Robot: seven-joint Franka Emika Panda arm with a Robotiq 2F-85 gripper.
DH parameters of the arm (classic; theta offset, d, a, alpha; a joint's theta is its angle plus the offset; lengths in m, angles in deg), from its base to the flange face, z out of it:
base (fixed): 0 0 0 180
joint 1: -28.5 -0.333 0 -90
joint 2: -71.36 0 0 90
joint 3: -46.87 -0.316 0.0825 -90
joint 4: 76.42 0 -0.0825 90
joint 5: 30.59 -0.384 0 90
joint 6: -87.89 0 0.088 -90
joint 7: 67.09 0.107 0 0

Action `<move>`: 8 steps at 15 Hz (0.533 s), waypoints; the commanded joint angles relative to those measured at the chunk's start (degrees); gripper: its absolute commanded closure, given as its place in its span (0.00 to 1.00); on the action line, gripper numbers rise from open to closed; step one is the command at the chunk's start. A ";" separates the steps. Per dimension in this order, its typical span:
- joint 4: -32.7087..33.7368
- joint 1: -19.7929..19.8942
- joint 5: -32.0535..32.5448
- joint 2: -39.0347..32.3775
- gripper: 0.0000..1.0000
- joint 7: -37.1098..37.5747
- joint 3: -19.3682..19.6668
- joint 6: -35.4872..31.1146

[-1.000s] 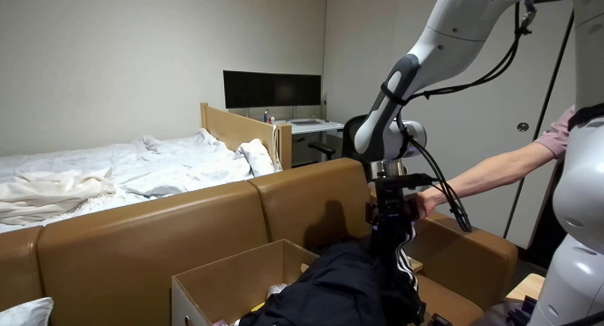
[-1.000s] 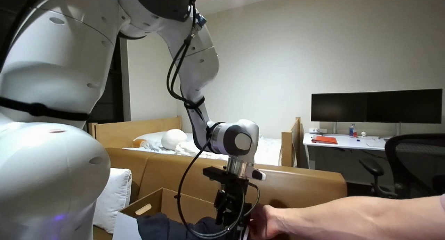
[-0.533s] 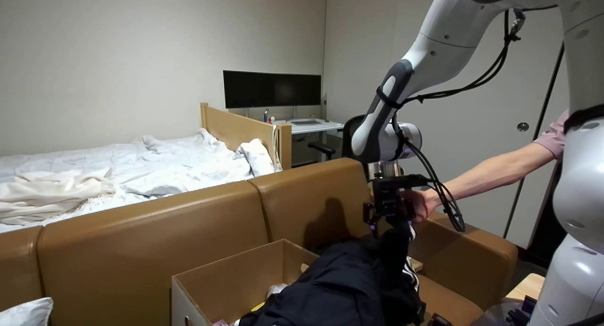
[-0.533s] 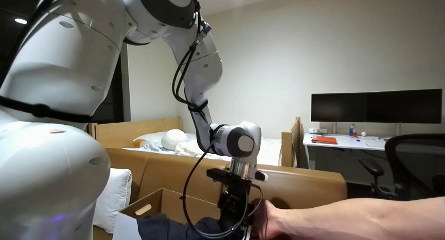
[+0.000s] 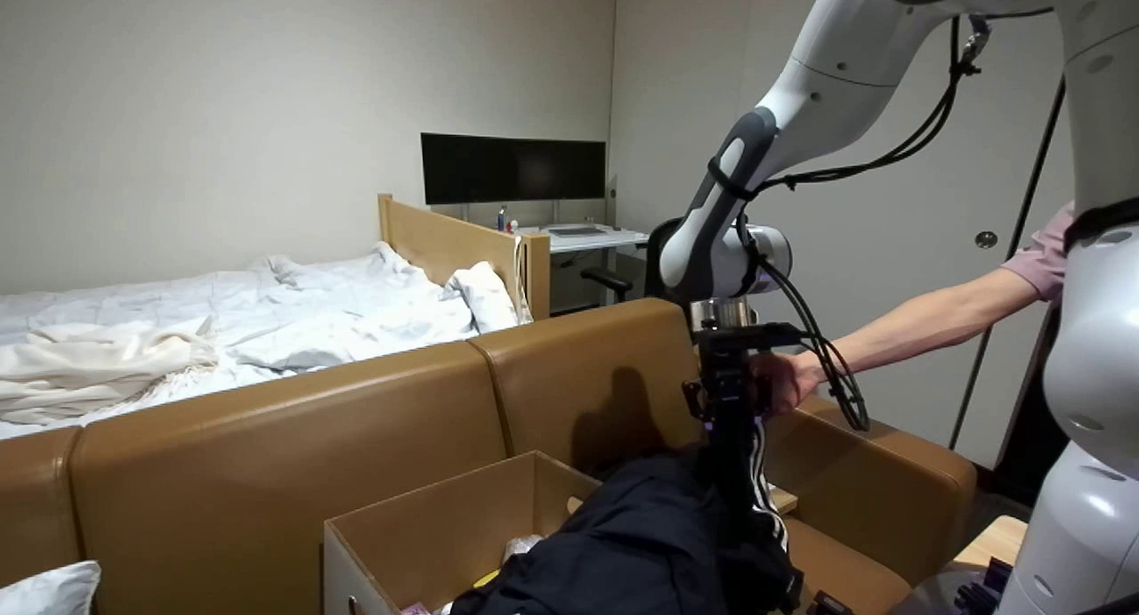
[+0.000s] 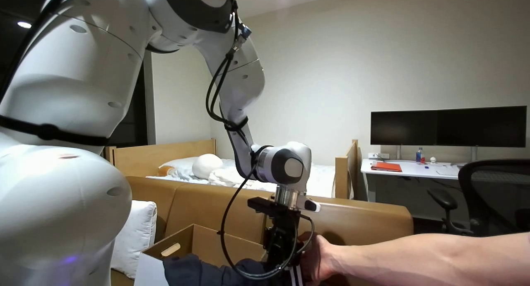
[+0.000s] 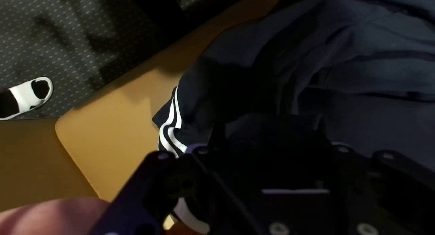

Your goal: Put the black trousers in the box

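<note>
The black trousers with white side stripes lie heaped over the near right part of the cardboard box. They also show in an exterior view and fill much of the wrist view. One trouser part rises up to my gripper. In the wrist view the fingers stand apart with dark cloth between them. A person's hand is at the gripper's side, by the raised cloth; its fingers are partly hidden. The fingertips are hidden by cloth in both exterior views.
The person's arm reaches in from the side. The box stands on the brown sofa. A white pillow lies beside it. Small items, one yellow, are inside the box. A bed stands behind the sofa back.
The arm has shifted slightly, away from its base, and the person's hand has moved with it. The cloth under the gripper slackened half a second ago and is now raised and stretched again.
</note>
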 commanded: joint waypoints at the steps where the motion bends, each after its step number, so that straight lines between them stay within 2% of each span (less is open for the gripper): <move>1: -0.70 -0.42 0.21 1.51 0.71 -0.32 -0.14 -0.64; 5: -0.88 -1.07 0.57 2.19 0.97 0.04 -0.17 -0.65; 8: -2.17 -1.83 1.46 4.42 0.99 0.50 -0.27 -0.87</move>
